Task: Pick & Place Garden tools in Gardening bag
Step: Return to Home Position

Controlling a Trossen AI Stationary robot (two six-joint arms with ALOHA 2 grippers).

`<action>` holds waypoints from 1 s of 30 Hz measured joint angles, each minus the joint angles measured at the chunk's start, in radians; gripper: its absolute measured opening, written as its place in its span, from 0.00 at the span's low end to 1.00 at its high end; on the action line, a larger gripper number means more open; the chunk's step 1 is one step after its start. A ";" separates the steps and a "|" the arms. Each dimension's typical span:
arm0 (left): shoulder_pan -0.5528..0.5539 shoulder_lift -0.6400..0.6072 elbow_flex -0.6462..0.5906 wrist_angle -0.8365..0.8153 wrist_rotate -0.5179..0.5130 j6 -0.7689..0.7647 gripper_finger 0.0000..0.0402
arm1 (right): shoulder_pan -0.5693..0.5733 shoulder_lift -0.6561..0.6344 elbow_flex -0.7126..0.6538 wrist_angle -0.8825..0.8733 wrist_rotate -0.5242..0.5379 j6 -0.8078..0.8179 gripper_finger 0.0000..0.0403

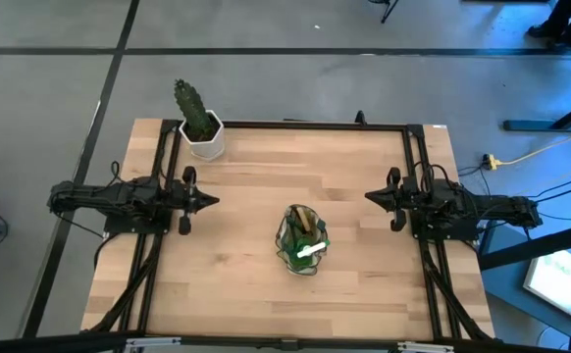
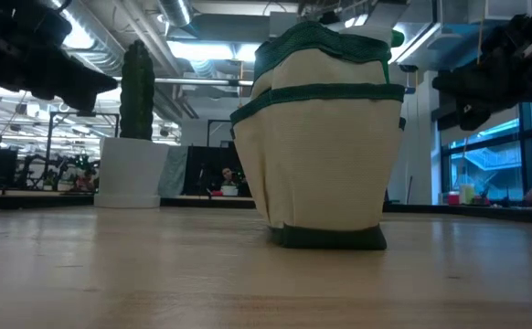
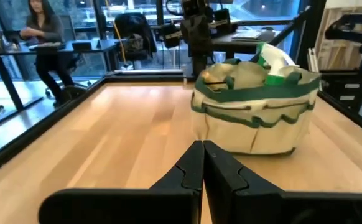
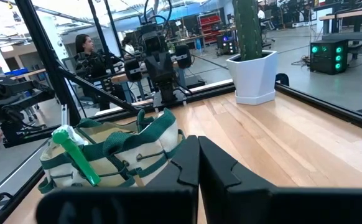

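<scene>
Bag (image 2: 325,155) stands upright on the table (image 1: 266,176), about mid-width and slightly toward the near edge, between the two arms and touching neither. No loose tools are visible on the wood, so whatever tools can be seen are inside it.

Contents: a green-and-white piece (image 3: 273,61) pokes above the rim on the right side, probably the spray bottle. Other tools are bunched inside and cannot be told apart.

Left gripper (image 1: 213,201) hovers at the left of the table, pointing at the bag and well apart from it. Its fingers are pressed together and hold nothing. Right gripper (image 1: 368,196) mirrors it on the right, jaws likewise closed and empty.

Cactus (image 1: 189,103) in its white pot (image 1: 205,142) sits at the far left corner, clear of everything.

Handling, as a judgement:
- The bag is soft cloth with green trim. The walls bulge but hold their shape, likely propped by the load.
- A pinch on the wall would only crumple it, so take it by the trimmed rim or a handle loop.
- Loaded, it is probably bottom-heavy and stable.
- The tools themselves are stiff, and their wooden handles would give the best grip.
- The bottle looks smooth and round, so it is likely to slip. Take it at the neck.
</scene>
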 joint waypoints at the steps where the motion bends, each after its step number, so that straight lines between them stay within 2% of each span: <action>1: 0.000 0.004 0.001 -0.001 0.003 0.004 0.00 | 0.000 0.000 0.000 0.000 0.000 0.000 0.01; 30: 0.000 0.017 0.001 -0.004 -0.004 -0.037 0.01 | 0.000 0.000 0.000 0.000 -0.001 0.000 0.01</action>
